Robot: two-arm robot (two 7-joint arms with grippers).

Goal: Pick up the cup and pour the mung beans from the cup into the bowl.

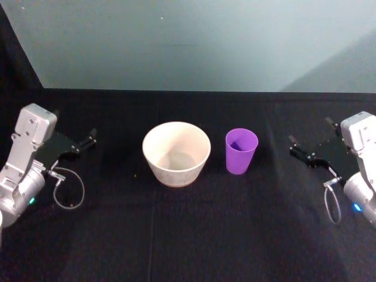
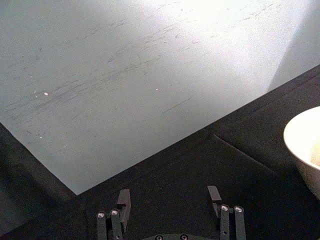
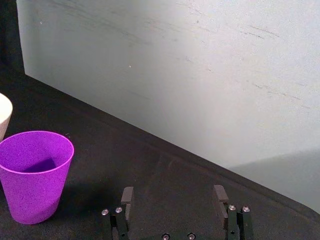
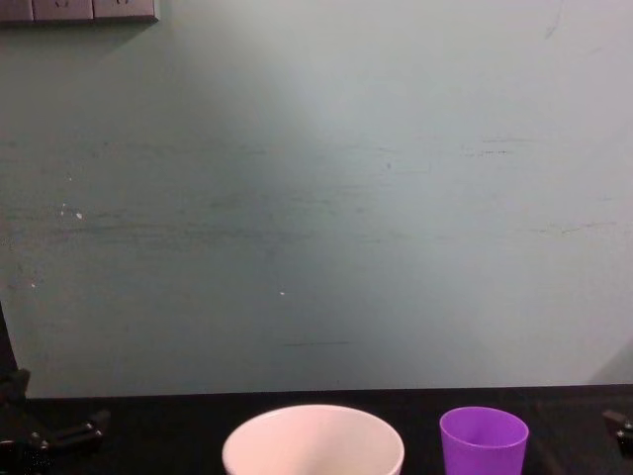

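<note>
Overhead, cup (image 1: 241, 151) stands beside bowl (image 1: 170, 173); wrist views show left gripper (image 2: 168, 192) and right gripper (image 3: 173, 190) spread, empty.

The left gripper (image 1: 88, 140) sits far out on its own side and the right gripper (image 1: 294, 147) mirrors it opposite — both point inward, fingers spread apart.

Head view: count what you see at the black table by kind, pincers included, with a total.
Cups: 1, the purple cup
Bowls: 1, the cream bowl
Pincers: 2, the left pincer and the right pincer, both open
Total: 4
</note>
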